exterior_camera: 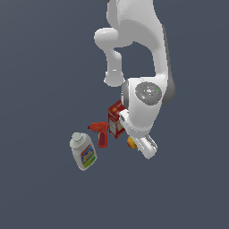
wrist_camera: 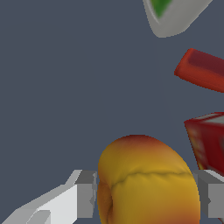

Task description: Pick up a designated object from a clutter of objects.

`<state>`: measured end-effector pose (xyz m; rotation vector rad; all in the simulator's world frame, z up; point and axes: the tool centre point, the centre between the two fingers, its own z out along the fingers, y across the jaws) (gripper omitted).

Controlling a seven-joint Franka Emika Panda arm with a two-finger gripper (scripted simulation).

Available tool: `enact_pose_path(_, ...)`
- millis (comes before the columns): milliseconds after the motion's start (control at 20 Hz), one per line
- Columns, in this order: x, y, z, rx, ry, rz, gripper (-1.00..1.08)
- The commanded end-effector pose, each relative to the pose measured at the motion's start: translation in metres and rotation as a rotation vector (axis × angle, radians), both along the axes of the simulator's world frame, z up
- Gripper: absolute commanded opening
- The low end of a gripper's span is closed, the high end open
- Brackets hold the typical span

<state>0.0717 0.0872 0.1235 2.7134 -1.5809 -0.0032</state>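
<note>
From the exterior view, the white robot arm (exterior_camera: 138, 67) reaches down over a plain dark grey worktop (exterior_camera: 40, 89), its hand (exterior_camera: 142, 144) low among the clutter. Just at the hand's edge, on the exterior view's left of it, a sliver of the small round yellow-orange fruit with a red patch (exterior_camera: 131, 142) peeks out; the rest is hidden by the hand. Right behind it stands the red cracker box (exterior_camera: 116, 119), upright, partly covered by the arm's wrist. To the exterior view's left of the box lies the red drill (exterior_camera: 100, 132), close beside it. Further to that side, apart from the drill, stands the white bottle with a blue and yellow label (exterior_camera: 83, 151), upright with its cap on top.

In the wrist view, the fruit (wrist_camera: 146, 179) fills the space between the two grey fingers (wrist_camera: 85, 194) of the hand (wrist_camera: 146, 197). One finger pad sits against one flank of the fruit and the other pad against the opposite flank, so the hand is closed around the fruit and gripping it. Its skin is yellow-orange with a crease across it and a red blush on the far side. Beyond it show a corner of the red box (wrist_camera: 208, 142), part of the red drill (wrist_camera: 201, 70) and the pale end of the bottle (wrist_camera: 173, 15).
</note>
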Motion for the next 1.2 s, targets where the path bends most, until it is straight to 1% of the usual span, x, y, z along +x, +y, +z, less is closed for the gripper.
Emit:
enact_pose_path(0,-0.01,-0.005,0.021,0.001,-0.002,0.0,-1.0)
enact_pose_path(1150,-0.108,-0.054,0.227,0.001,-0.002,0.0,-1.0)
